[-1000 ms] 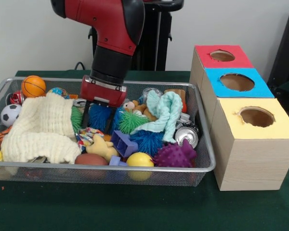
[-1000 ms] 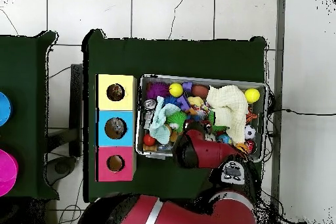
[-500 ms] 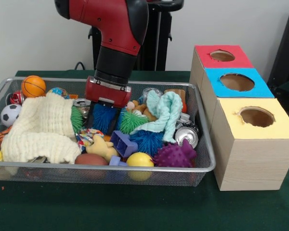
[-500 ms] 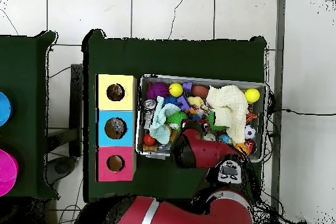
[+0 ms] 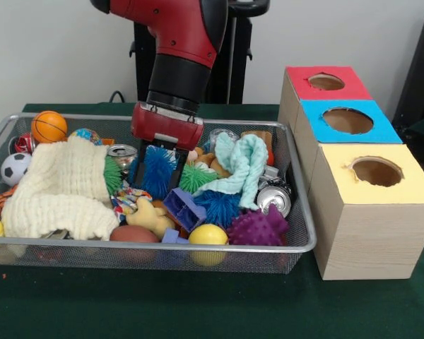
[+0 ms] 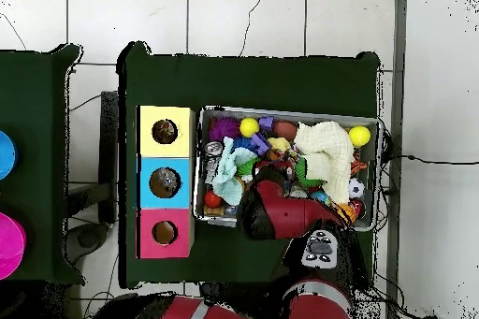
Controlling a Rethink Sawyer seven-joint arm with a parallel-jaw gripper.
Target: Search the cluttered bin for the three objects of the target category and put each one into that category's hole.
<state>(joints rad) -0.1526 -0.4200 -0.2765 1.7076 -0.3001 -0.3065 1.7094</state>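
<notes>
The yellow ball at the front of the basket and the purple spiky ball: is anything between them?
No. In the front view, yellow ball and purple spiky ball sit side by side, nothing between.

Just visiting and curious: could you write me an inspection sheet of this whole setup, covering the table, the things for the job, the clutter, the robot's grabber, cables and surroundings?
Surface: green table, bare in front of the bin.
Job's things: wire bin full of toys; three boxes with holes, red box, blue box, yellow box.
Clutter: cream cloth, teal cloth, purple spiky ball, yellow ball, basketball, soccer ball, can.
Grippers: gripper, fingers shut on blue spiky ball, above the pile.
Cables: black cable on floor in overhead view.
Surroundings: white tiled floor; no person seen.
</notes>
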